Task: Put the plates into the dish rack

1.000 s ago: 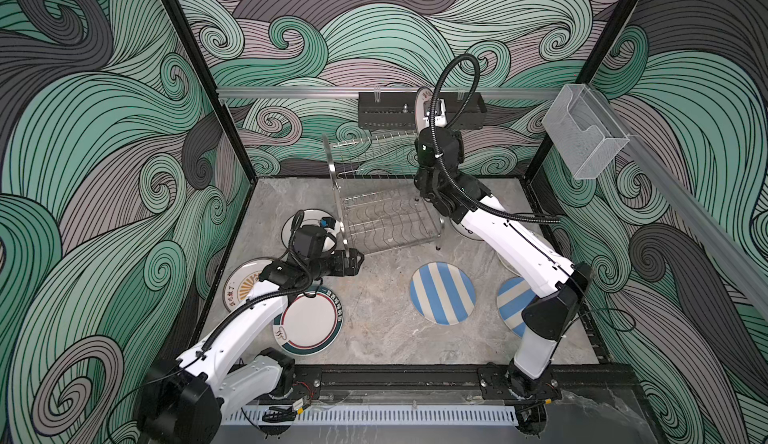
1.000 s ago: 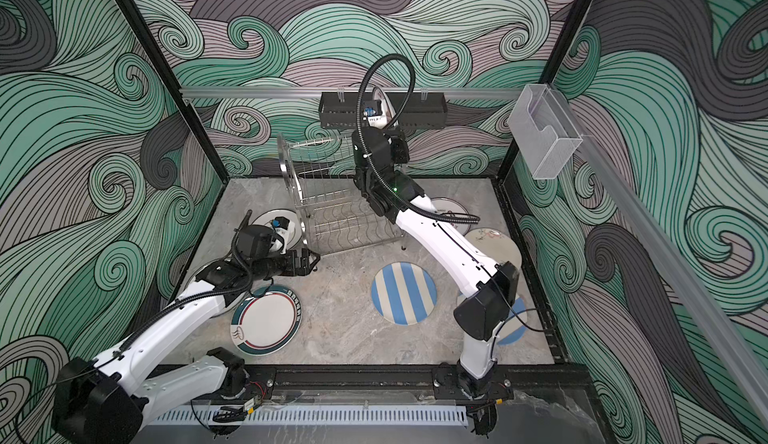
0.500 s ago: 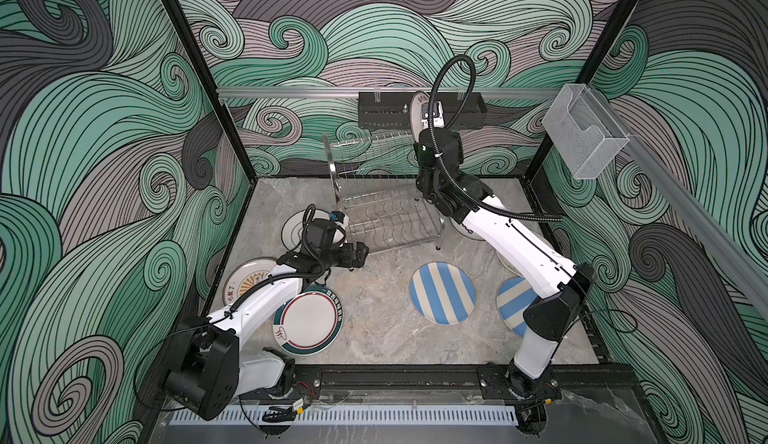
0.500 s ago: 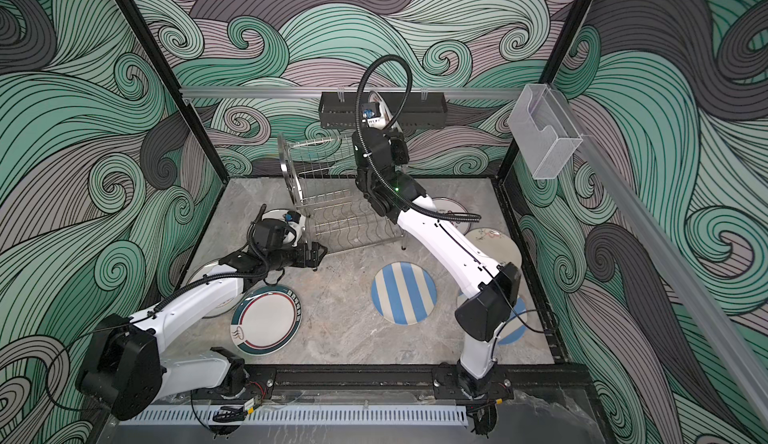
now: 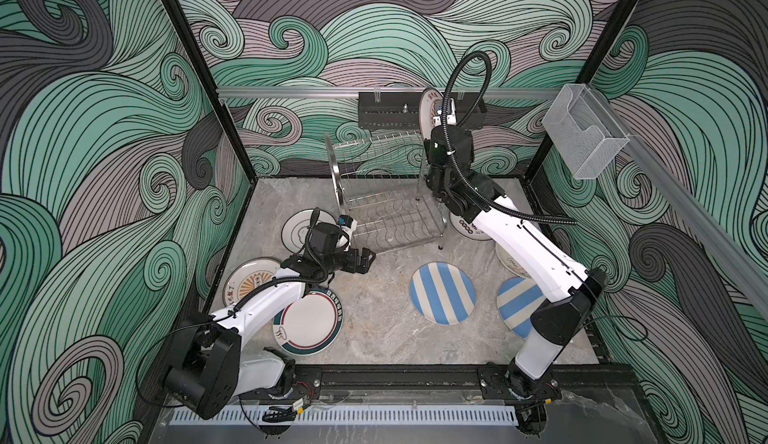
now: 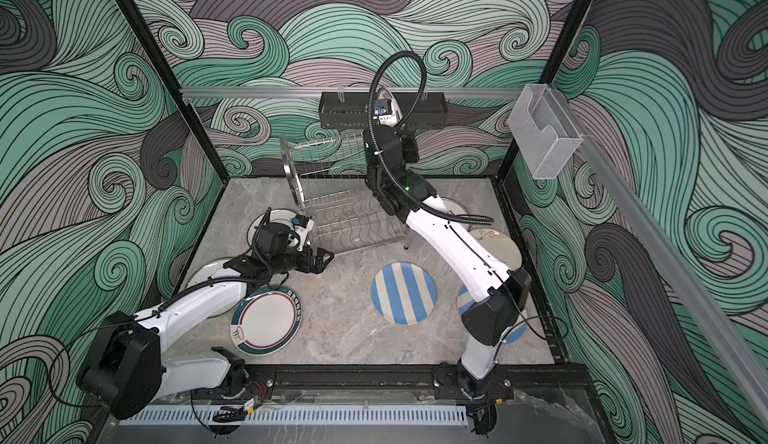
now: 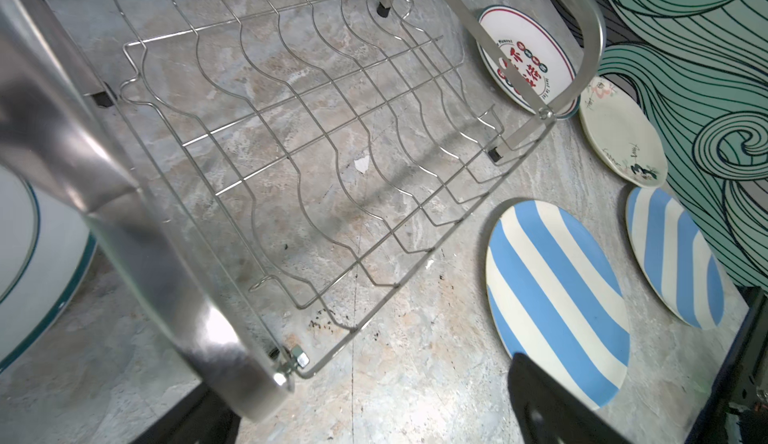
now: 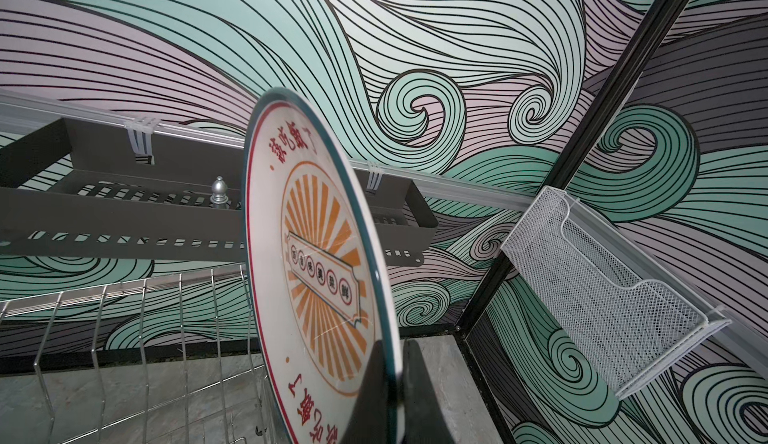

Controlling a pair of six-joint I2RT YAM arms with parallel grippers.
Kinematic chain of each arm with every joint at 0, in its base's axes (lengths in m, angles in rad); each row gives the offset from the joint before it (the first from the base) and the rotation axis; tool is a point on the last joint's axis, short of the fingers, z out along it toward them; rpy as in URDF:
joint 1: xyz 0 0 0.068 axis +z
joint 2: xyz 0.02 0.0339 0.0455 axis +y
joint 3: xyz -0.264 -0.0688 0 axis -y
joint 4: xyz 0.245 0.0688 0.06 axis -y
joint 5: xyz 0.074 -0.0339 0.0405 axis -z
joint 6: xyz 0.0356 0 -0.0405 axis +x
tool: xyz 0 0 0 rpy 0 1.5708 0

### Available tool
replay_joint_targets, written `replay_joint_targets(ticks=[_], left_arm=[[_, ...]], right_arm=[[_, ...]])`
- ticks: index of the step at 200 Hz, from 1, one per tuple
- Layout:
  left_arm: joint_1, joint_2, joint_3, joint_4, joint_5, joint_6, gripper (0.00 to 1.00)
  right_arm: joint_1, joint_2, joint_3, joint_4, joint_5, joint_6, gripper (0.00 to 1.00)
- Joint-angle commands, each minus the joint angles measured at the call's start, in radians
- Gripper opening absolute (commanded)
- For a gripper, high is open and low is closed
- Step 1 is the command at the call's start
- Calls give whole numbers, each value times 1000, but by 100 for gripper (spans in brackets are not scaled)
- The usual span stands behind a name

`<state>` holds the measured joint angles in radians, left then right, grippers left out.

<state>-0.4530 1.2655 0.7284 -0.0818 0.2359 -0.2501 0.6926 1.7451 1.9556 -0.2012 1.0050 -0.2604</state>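
My right gripper [image 8: 399,388] is shut on the rim of a white plate with an orange sunburst [image 8: 316,254], holding it upright above the right end of the dish rack [image 5: 386,205], as both top views show [image 6: 388,105]. My left gripper [image 5: 368,259] is open and empty, low by the rack's front left corner [image 7: 299,358]. Flat on the floor lie two blue-striped plates [image 5: 442,294] [image 5: 517,304], a teal-rimmed plate [image 5: 309,323], a second sunburst plate [image 5: 249,281], a red-and-black-lettered plate [image 7: 525,59] and a cream plate [image 7: 619,134].
A black perforated tray [image 5: 386,113] hangs on the back rail just behind the held plate. A white wire-mesh basket is fixed to the right wall rail. Another pale plate [image 5: 297,229] lies left of the rack, partly under my left wrist. Patterned walls close in three sides.
My left gripper has slid to the right along the rack's front, toward its corner. The right arm and its plate have barely shifted.
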Motion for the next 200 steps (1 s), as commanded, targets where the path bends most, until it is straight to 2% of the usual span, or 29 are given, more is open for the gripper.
replay_joint_targets(ticks=[1,27,70,138,200], left_arm=[[-28,-33,-7,6,25,16,99],[-38,-61,-18,-3,13,24,98],[-39,-85,2,-109,-120,-3,99],[-39,-92,52,-213,-133,-66,99],[-39,-114,40,-224,-160,-70,99]], right_arm=[[-7,-40,-7,34,9,28,0],[-7,-42,-20,36,6,33,0],[2,-54,-32,25,-9,47,0],[24,-53,-30,55,-4,12,0],[0,-10,-37,52,-2,47,0]])
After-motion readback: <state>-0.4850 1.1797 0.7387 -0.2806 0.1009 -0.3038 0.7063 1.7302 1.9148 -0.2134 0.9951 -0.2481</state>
